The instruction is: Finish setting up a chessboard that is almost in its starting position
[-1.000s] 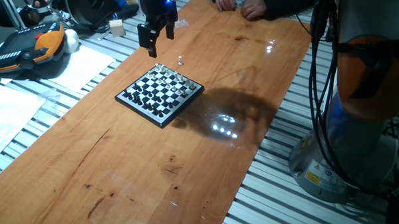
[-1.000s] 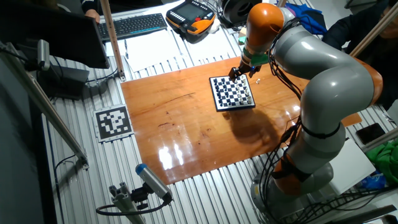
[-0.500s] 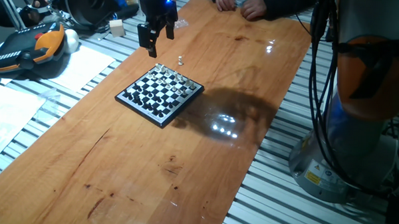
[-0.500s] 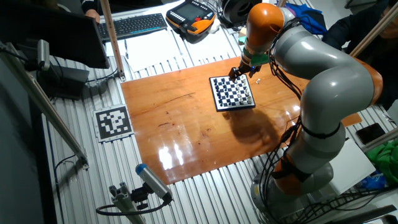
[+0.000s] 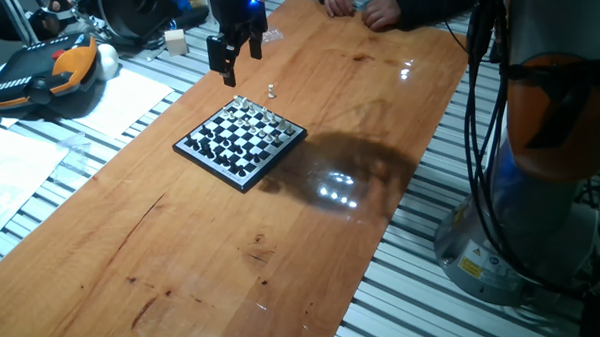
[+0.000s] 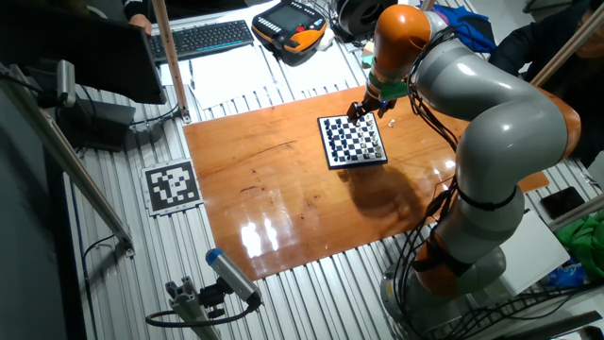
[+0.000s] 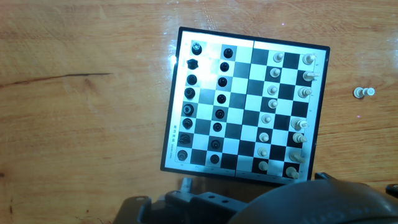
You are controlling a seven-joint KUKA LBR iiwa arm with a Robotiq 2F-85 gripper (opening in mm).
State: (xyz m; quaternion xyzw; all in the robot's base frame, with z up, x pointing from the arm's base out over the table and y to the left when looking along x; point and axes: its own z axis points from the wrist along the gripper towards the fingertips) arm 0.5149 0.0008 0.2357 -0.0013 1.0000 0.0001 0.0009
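**Gripper hangs over the board, one white piece off to the side**

The chessboard lies flat on the wooden table, its black and white pieces standing in rows along opposite edges. Just beyond the chessboard's far edge, a lone white piece stands on the bare wood. Above the chessboard hovers the gripper, fingers parted and holding nothing.

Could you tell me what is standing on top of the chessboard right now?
On the chessboard, black pieces fill two rows on one side and white pieces on the other. The middle squares are bare. The board's near edge is partly covered by the end effector's body.
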